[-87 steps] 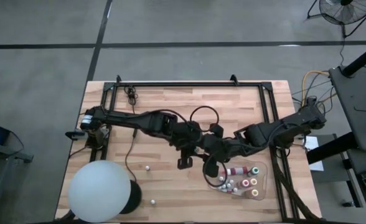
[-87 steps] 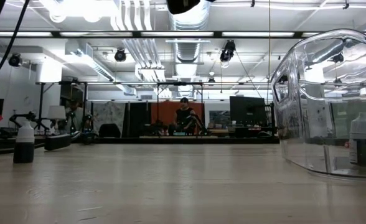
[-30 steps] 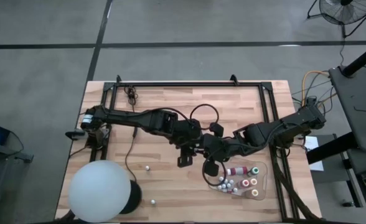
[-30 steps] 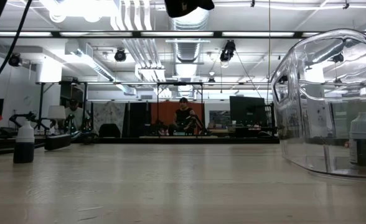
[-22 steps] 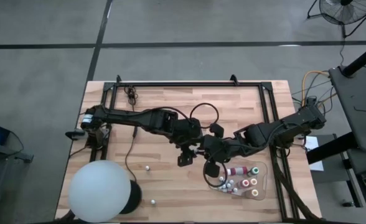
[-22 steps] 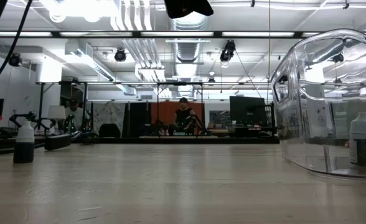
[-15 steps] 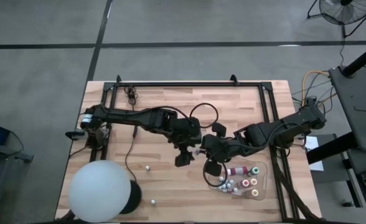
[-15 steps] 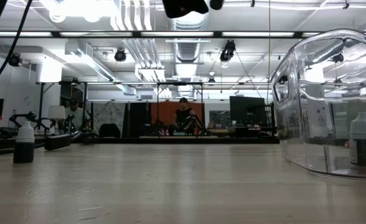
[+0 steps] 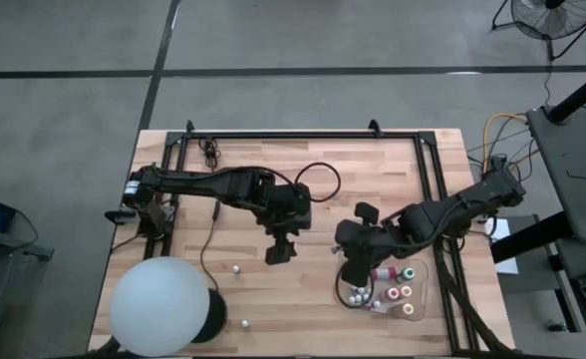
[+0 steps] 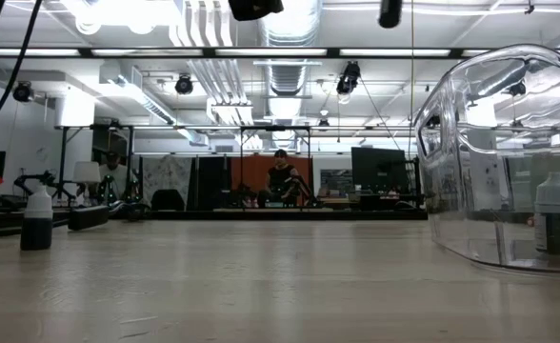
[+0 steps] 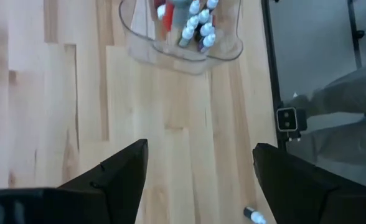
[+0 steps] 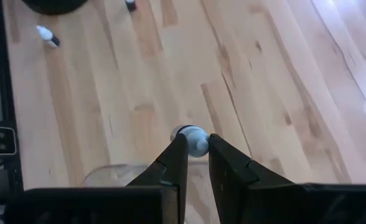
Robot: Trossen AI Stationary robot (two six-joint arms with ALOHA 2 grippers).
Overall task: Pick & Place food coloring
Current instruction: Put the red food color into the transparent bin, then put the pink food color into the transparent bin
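My right gripper (image 12: 196, 142) is shut on a tiny food coloring bottle (image 12: 194, 135) with a white cap. In the high view it (image 9: 354, 279) hangs over the left end of the clear tray (image 9: 420, 299). Several small bottles with red, green, yellow and white caps (image 9: 393, 291) stand or lie in that tray. My left gripper (image 11: 200, 149) is open with nothing in it, above bare wood left of the tray (image 9: 278, 251). Two loose bottles (image 9: 235, 268) (image 9: 244, 323) lie on the table near the front left. My right gripper pinches the little bottle between its two fingertips. Only the white cap end (image 12: 198, 146) shows between and past the tips; the fingers hide the body. The fingers slant downward from the table's right. The bottle is lifted clear of the table.
A big white ball (image 9: 158, 304) on a dark base fills the front left corner. A black frame (image 9: 303, 135) runs along the table's far edge and sides. In the low view the clear tray (image 10: 509, 162) stands at the right and a dark bottle (image 10: 37, 219) at the left.
The two grippers were close together over the table's middle. My left gripper has opened and drawn back toward the table's left. My right gripper, still shut on the bottle, has swung toward the tray and tipped further down.
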